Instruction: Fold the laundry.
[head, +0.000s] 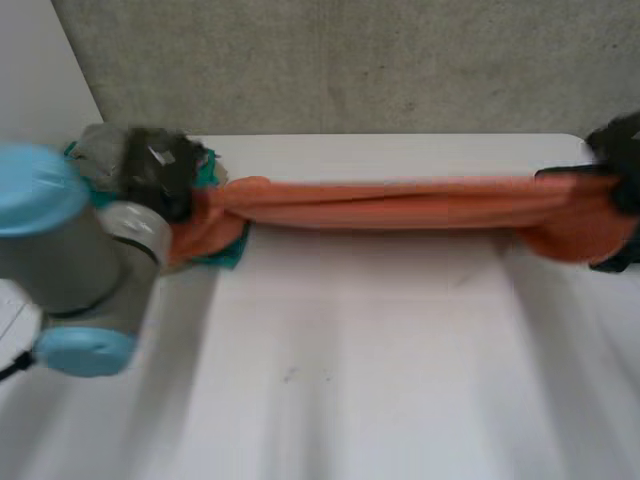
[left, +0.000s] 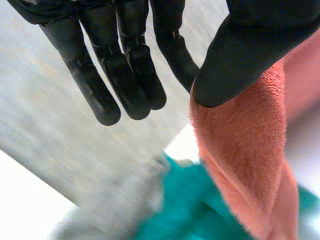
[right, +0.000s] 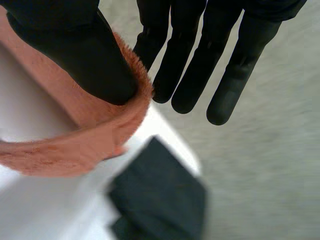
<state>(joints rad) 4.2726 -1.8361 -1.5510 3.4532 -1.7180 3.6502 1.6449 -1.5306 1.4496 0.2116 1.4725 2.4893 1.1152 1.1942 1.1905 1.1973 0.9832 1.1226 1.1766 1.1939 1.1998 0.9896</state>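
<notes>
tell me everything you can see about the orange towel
The orange towel is fuzzy, fleece-like cloth, bunched into a long rope and stretched level above the white table. The left hand pinches one end over a teal cloth; the right hand pinches the other, where it sags into a pouch.

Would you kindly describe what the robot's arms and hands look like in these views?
The left arm is a thick grey cylindrical joint with rounded light-blue caps. Both hands are matte black: the left hand and right hand have long, round-tipped fingers and a broader thumb.
</notes>
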